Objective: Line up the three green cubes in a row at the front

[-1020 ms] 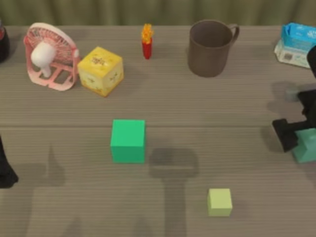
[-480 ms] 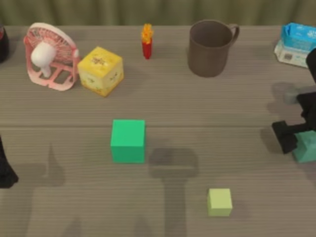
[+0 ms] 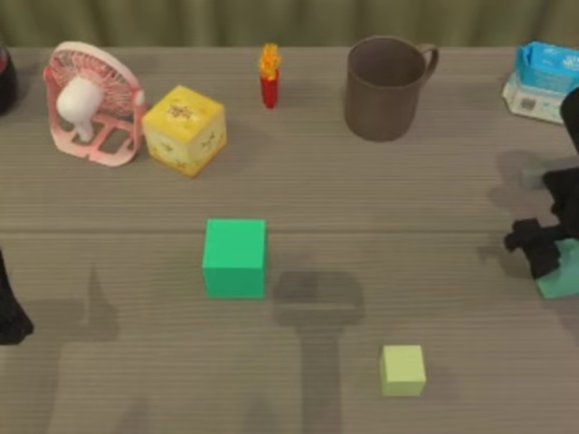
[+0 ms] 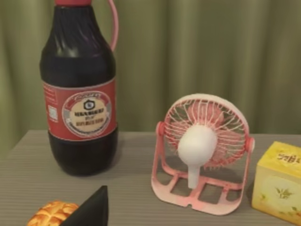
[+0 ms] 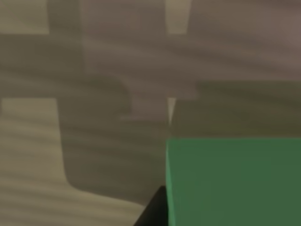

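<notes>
The three green cubes lie spread over the lower half of the top view. The large bright green cube (image 3: 234, 258) sits left of centre, its sides square with the table edges, so no axis is longer than another. The small yellow-green cube (image 3: 403, 370) rests near the lower edge, right of centre, turned only slightly. The teal cube (image 3: 563, 278) is at the far right edge of the frame, mostly hidden under the right gripper (image 3: 545, 251), which is down over it; one dark finger (image 3: 531, 246) is pressed against the cube's left side, but the other finger is out of view, so whether the grip is closed cannot be told. In the right wrist view the teal cube (image 5: 233, 181) fills the lower right, its top edge level, with a dark fingertip (image 5: 153, 212) beside its left face.

The left gripper (image 3: 9, 312) is parked at the left edge of the top view, well apart from the cubes; its opening cannot be judged.

Along the upper part of the table (image 3: 362, 190) stand a pink fan (image 3: 90, 102), a yellow patterned cube (image 3: 185, 129), a small red-and-orange figure (image 3: 269, 75), a brown mug (image 3: 386, 87) and a blue box (image 3: 543, 80). The left wrist view shows a dark bottle (image 4: 80, 94) beside the fan (image 4: 203, 150).
</notes>
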Tool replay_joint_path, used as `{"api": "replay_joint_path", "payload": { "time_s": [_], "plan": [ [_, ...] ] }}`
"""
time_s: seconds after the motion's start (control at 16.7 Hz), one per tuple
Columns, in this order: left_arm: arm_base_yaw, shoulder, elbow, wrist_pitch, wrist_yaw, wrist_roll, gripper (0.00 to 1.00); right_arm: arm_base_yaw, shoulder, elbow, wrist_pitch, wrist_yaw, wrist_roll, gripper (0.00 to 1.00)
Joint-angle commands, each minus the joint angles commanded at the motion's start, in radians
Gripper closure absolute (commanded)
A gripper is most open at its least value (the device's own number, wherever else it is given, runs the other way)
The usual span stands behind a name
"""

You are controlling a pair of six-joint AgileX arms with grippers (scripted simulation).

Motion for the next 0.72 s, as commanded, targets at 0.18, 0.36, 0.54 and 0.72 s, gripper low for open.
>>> {"api": "replay_joint_path", "payload": {
  "time_s": [0.18,0.36,0.54,0.72],
  "plan": [
    [0.0,0.0,0.0,0.0,0.0,0.0,0.0,0.0,0.0,0.0,0.0,0.0,0.0,1.0],
    [0.0,0.0,0.0,0.0,0.0,0.0,0.0,0.0,0.0,0.0,0.0,0.0,0.0,1.0],
    [0.0,0.0,0.0,0.0,0.0,0.0,0.0,0.0,0.0,0.0,0.0,0.0,0.0,1.0],
    [0.0,0.0,0.0,0.0,0.0,0.0,0.0,-0.001,-0.025,0.011,-0.014,-0.003,0.002,1.0]
  ]
}}
